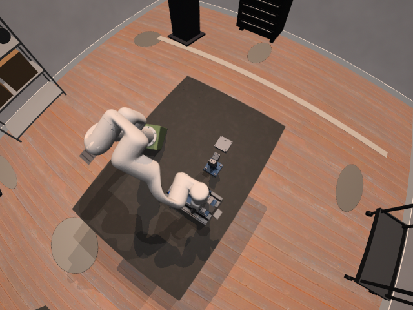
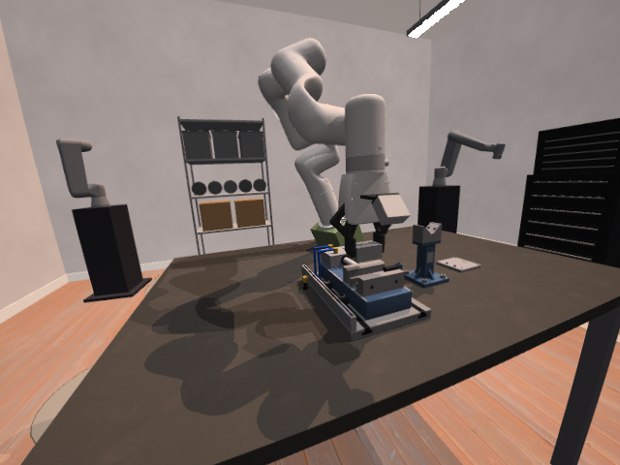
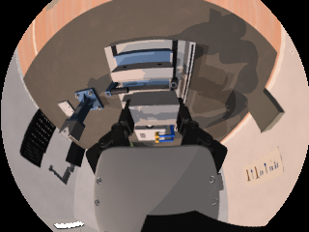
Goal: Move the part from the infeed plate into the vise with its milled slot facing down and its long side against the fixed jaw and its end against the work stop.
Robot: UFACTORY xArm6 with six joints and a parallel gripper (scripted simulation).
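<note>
Hand [image 2: 364,246] clamped on the part [image 2: 368,250], low between the jaws of the vise [image 2: 380,298]. Best now: settle it flat on the bars, snug to the fixed jaw and stop, then release.

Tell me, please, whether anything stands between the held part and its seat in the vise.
Nothing visible does. The gripper is shut on the part, low over the open vise, in the gap between the jaws. The V-block and infeed plate stand off to the side. The bars are hidden here.
</note>
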